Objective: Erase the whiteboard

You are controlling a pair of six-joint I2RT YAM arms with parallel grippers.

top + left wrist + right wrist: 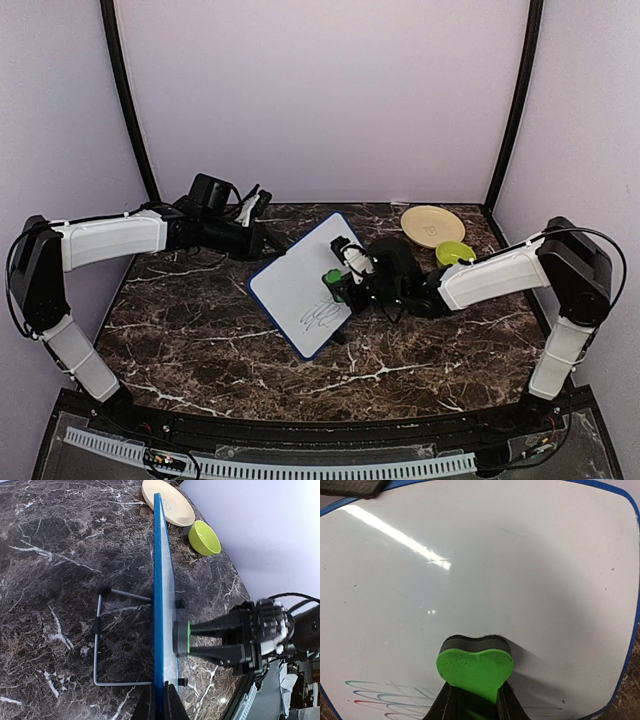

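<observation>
Whiteboard (296, 283) propped on its stand (97, 645) on the bench (200, 330), eraser (475, 664) against its face.
Left pincer (160, 702) clamps the board's edge; right pincer (338, 284) grips the eraser, which sits just above the scribbles (382, 702). From where I stand, it wants to press flat and sweep down over those lines while the left braces against tipping. Plate (432, 226) and bowl (455, 253) at the far right corner both hold nothing.

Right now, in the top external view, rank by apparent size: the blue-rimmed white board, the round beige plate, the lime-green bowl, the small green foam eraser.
1. blue-rimmed white board
2. round beige plate
3. lime-green bowl
4. green foam eraser, partly hidden but clearly smallest
</observation>
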